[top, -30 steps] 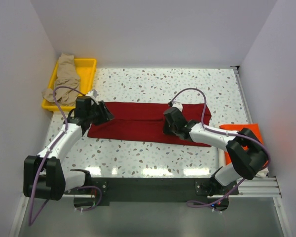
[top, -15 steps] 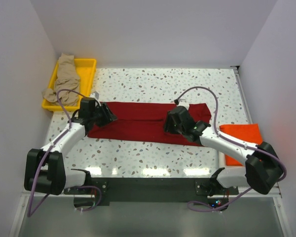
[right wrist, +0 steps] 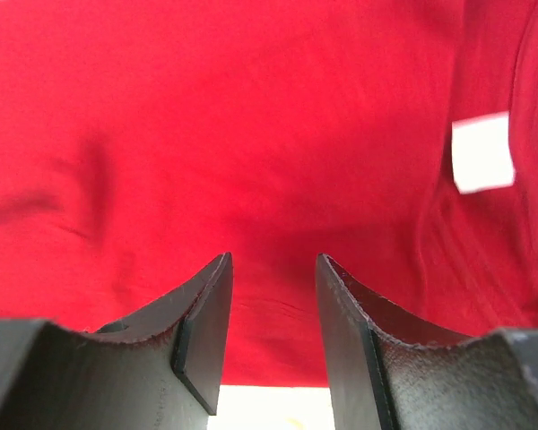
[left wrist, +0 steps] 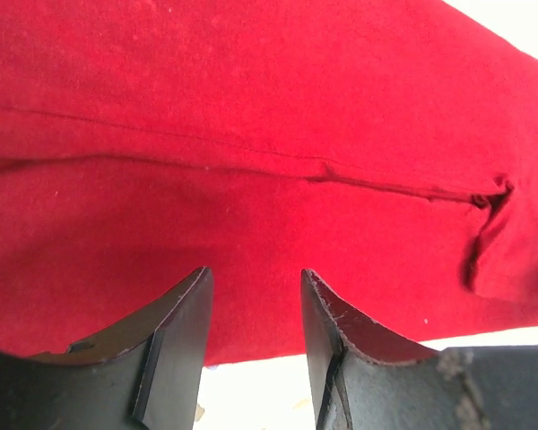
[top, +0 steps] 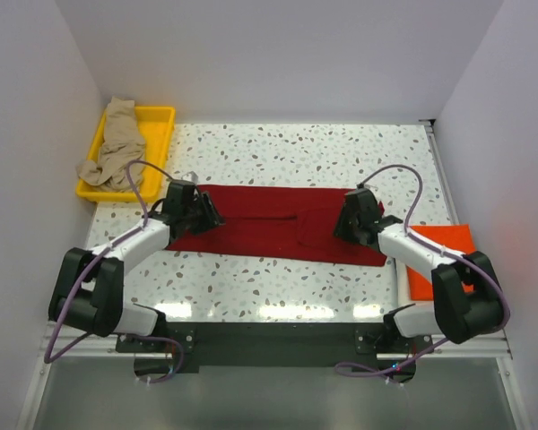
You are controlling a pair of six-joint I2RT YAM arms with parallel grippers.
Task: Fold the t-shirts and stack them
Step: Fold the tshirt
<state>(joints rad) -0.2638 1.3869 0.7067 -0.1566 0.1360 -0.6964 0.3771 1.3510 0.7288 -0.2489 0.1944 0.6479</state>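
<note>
Lying nearest, at the right edge of the speckled, stone-patterned desk (top: 278,148), a bright orange t-shirt (top: 455,236) is sitting folded into a flat rectangle, partly hidden behind the right arm. Just beyond it, the dark red t-shirt (top: 269,224) is stretching across the middle of the desk as a long, flat band of soft matte cloth, its left end cut at an angle and its right end squarer. The left claw (left wrist: 253,273) is poised at the band's left end with its black, wedge-shaped fingers parted and nothing between them. A thin stitched seam is running across the cloth ahead of it, ending in a small pucker. The right claw (right wrist: 273,260) is poised at the band's right end, also spread apart and gripping nothing, with faint soft creases showing in the fabric before it. Farthest back, at the left corner, a glossy yellow plastic tray (top: 160,118) is holding a crumpled tan-beige t-shirt (top: 117,148), which is spilling over the tray's left rim.
</note>
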